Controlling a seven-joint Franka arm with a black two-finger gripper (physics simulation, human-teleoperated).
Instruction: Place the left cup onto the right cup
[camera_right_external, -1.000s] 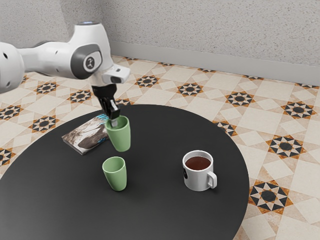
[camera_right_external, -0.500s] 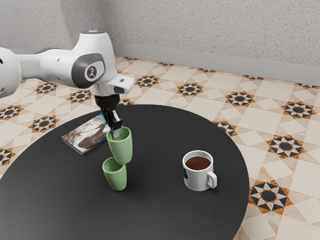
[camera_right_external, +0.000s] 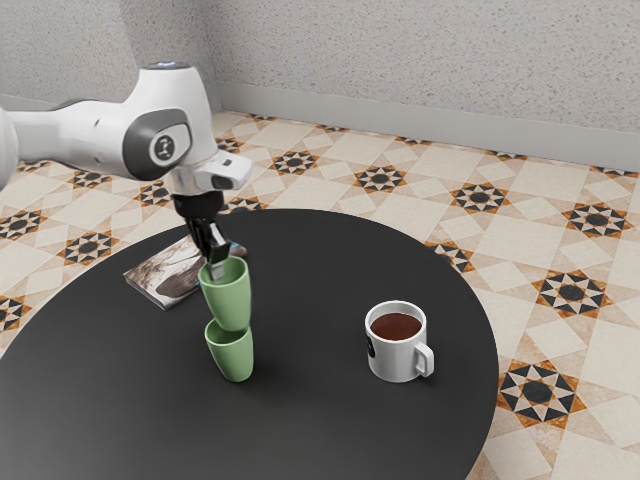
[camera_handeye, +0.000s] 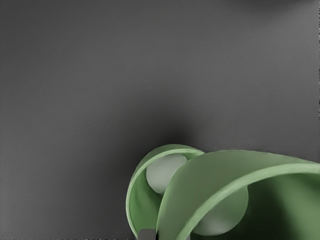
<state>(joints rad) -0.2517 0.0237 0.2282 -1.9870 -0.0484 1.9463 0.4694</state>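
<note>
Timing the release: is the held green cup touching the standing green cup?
Cannot tell. Exterior view: base of the held green cup overlaps rim of the standing green cup; contact or gap unclear.

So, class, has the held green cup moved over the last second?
Yes. Judged against the standing cup, the held cup has come down and slightly toward the exterior view's left, and now hangs right over its mouth.

Grey speckled wall (camera_right_external: 450, 50), patterned tile floor (camera_right_external: 520, 215), round black table (camera_right_external: 330, 430)
</note>
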